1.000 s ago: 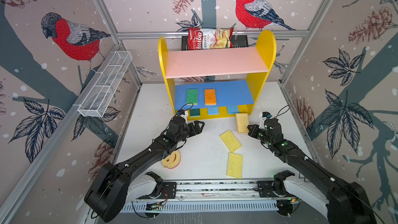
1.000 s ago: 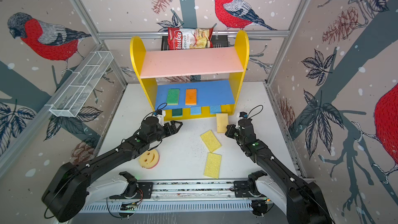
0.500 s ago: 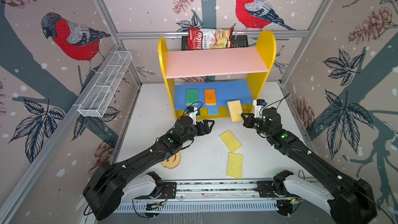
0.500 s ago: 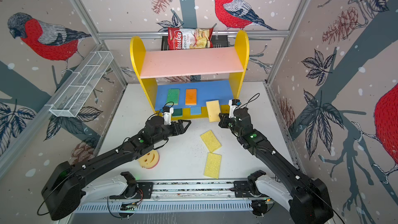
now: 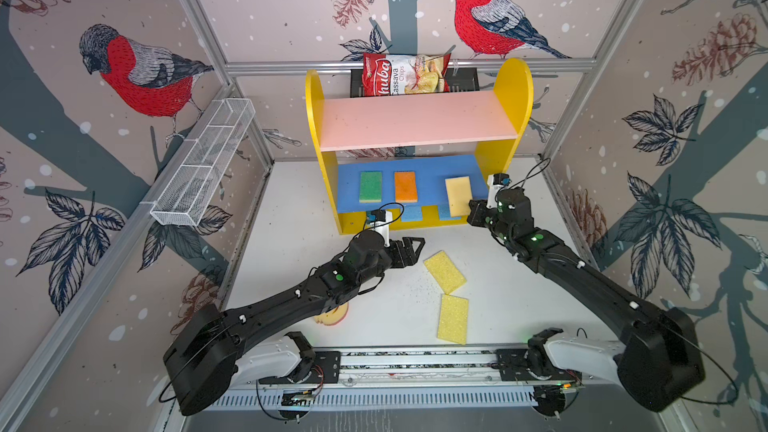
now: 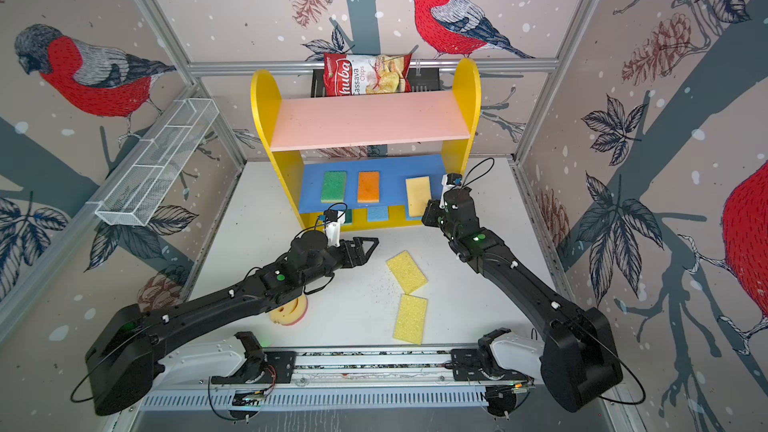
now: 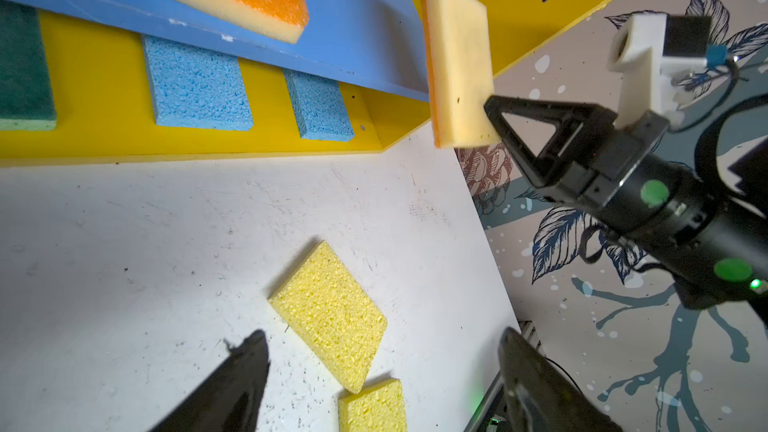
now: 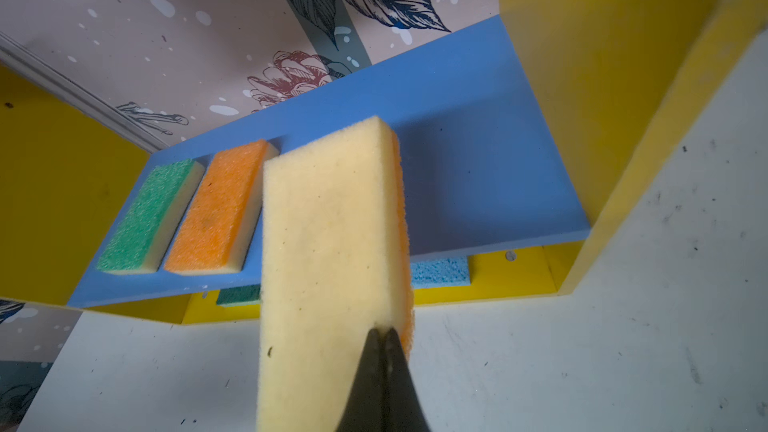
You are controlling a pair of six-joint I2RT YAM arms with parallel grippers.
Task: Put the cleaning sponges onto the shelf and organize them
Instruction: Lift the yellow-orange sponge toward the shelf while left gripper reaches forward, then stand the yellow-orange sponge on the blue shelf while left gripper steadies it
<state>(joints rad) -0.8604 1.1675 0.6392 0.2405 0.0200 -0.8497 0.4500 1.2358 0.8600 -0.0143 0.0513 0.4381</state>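
Okay, so starting closest to the rail: the round smiley sponge [image 6: 289,311] sits on the white desk [image 5: 291,209], half hidden under the left arm. Just right of that, two yellow sponges lie flat on the desk, one nearer [image 5: 453,320] and one a bit further back [image 5: 444,272], corners almost touching.

The left claw [image 5: 417,251] hangs above the desk just beside that further yellow sponge, jaws wide apart, nothing in them.

The right claw [image 5: 471,211] is pinched tight on the near end of a tan sponge [image 5: 458,197] with an orange scrub face. It holds the sponge at the front edge of the blue board [image 5: 432,176], on the shelf's right side. I can't really tell whether the sponge's far end touches the board or floats above it.

On the shelf [image 5: 513,89], a green sponge [image 5: 370,187] and an orange sponge [image 5: 405,187] lie side by side on the blue board. Below, on the yellow base, are a dark green sponge [image 7: 23,72] and two light blue sponges [image 7: 197,85]. The pink top board [image 5: 415,118] is bare.

Behind the shelf there's a chips bag [image 5: 403,74] in a black basket [image 5: 465,81], and a white wire basket [image 5: 203,168] hangs on the left wall.
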